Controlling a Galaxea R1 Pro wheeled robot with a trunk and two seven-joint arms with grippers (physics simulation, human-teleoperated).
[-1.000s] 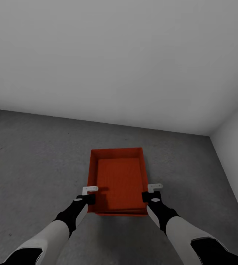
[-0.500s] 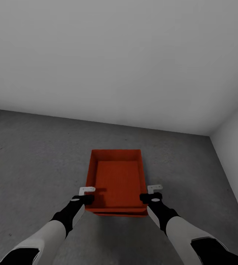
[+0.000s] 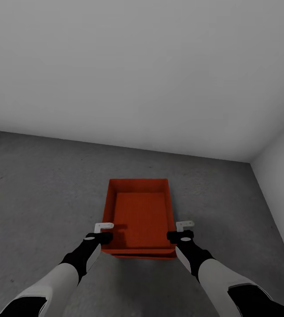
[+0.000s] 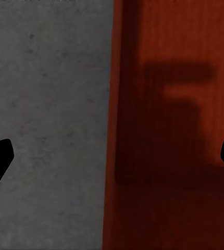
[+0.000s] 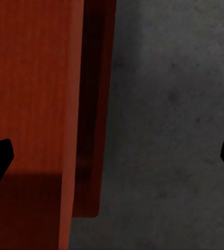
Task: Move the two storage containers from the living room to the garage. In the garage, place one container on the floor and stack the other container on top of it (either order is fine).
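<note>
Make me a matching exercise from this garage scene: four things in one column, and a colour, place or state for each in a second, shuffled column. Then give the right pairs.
Things
1. top storage container
2. floor
3. left gripper
4. back wall

Descriptions
A. dark grey, mottled concrete
B. plain pale grey
C. red-orange, stacked on another just like it
D. open, astride the container's left wall

Pairs: 1-C, 2-A, 3-D, 4-B
</note>
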